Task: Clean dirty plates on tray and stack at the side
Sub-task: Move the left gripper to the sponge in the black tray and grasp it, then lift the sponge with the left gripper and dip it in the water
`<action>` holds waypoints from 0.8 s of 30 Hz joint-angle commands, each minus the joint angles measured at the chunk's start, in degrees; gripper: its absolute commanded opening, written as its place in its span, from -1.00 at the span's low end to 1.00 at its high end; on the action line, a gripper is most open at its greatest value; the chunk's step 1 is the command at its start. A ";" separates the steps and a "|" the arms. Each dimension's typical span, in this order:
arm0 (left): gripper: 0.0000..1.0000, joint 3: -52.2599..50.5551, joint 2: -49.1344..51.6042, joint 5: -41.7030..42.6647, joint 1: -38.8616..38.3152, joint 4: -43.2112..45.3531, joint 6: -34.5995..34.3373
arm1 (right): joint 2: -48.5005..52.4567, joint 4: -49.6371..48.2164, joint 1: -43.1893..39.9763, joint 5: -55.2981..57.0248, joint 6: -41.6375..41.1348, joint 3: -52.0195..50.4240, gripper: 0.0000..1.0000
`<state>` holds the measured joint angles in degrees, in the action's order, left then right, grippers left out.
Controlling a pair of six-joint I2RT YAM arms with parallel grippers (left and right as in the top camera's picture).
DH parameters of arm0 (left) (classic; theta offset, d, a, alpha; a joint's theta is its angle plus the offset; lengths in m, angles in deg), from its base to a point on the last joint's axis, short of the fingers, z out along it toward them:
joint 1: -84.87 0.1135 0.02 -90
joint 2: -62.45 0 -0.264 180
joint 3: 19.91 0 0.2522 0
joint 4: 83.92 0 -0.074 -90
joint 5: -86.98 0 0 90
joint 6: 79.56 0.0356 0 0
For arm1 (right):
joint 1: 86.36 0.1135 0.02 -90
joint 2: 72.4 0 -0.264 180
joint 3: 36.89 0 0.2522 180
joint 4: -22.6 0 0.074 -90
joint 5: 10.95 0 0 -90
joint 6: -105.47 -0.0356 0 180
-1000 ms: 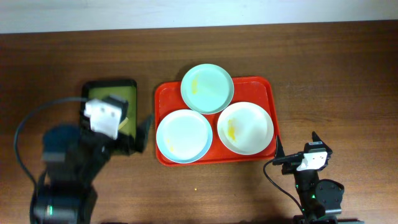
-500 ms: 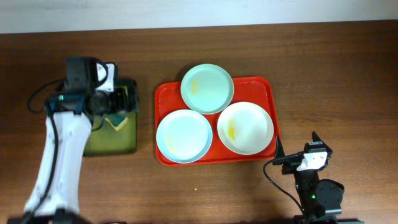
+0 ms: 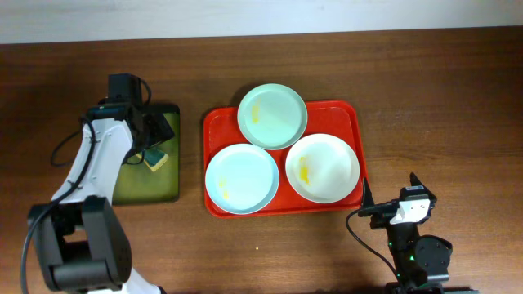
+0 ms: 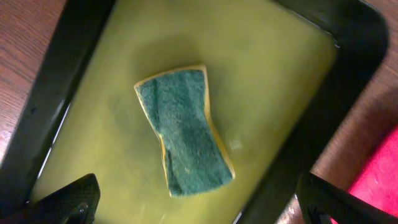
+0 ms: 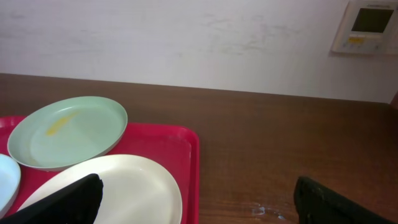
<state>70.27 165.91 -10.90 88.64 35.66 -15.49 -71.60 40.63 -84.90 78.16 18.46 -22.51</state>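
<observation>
A large red rectangular plastic tray (image 3: 219,122) with a raised rim lies in the middle of the brown wooden surface (image 3: 441,82). It carries three round shallow plates. The pale green plate (image 3: 272,116) sits toward the far edge, overhanging the tray's far rim, and has a yellow smear. The pale blue plate (image 3: 242,178) lies at the near left of the tray with a faint yellowish mark. The white plate (image 3: 323,167) lies at the near right with a yellow smear. The three plates crowd close together.

Toward the left edge, just beside the red tray but apart from it, is a smaller black-rimmed olive-green tray (image 3: 147,184). On it lies a sponge (image 4: 185,130), green scouring side up over a yellow body.

The left fingers (image 4: 199,205) hover over this sponge, spread wide on either side of it and gripping nothing. The right fingers (image 5: 202,202) sit near the near edge, right of the red tray, also spread wide and empty, pointing toward the far edge.
</observation>
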 commanded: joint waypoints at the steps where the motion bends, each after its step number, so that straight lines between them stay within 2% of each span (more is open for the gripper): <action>1: 0.98 1.07 3.91 -2.47 0.28 2.08 -3.39 | -0.44 0.28 -0.35 0.09 -0.44 -0.31 0.97; 10: 0.99 0.98 9.77 3.08 2.36 4.63 -3.34 | -0.44 0.28 -0.35 0.11 -0.44 -0.31 0.97; 14: 0.67 0.55 11.67 2.91 2.40 5.38 -3.34 | -0.44 0.28 -0.35 0.11 -0.44 -0.31 0.97; 15: 0.54 0.55 11.96 2.93 2.40 5.53 -3.34 | -0.44 0.28 -0.35 0.11 -0.46 -0.31 0.97; 17: 0.43 0.55 12.61 2.93 2.40 5.64 -3.34 | -0.44 0.28 -0.35 0.11 -0.46 -0.31 0.97; 18: 0.26 0.55 13.03 2.91 2.40 5.60 -3.34 | -0.44 0.28 -0.35 0.09 -0.44 -0.31 0.97; 22: -0.02 0.55 13.70 1.11 2.43 5.53 -3.30 | -0.44 0.28 -0.35 0.11 -0.44 -0.31 0.97; 24: -0.06 0.55 13.70 -2.51 2.40 5.57 -3.30 | -0.44 0.28 -0.35 0.11 -0.46 -0.31 0.97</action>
<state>70.36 178.17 -8.86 90.78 41.34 -18.95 -71.60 40.63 -84.90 78.16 18.46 -22.51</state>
